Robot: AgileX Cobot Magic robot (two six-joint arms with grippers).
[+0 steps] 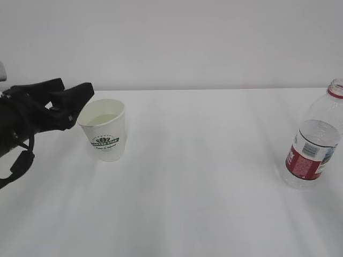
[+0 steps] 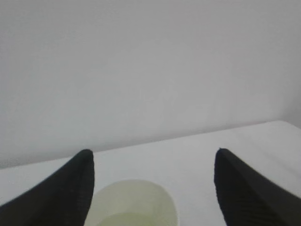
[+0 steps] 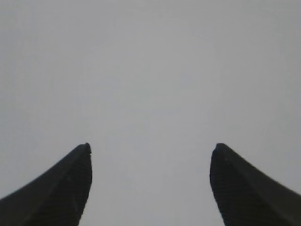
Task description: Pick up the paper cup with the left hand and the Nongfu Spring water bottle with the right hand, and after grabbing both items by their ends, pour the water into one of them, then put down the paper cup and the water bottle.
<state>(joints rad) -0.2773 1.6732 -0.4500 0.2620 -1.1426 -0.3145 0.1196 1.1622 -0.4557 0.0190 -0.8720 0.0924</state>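
Left wrist view | left end effector (image 2: 153,162) spread | paper cup (image 2: 134,205) beyond and below fingertips, unpinched

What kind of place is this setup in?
Likely a lab or test bench, not a home: a bare white table against a blank white wall, holding only a paper cup and an uncapped water bottle, with a robot gripper beside the cup.

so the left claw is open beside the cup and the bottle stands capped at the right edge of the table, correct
Not quite: the water bottle has no cap. The exterior view shows its red-ringed neck open at the top. The rest holds: the left claw is open beside the paper cup, and the bottle stands upright at the right edge of the table.
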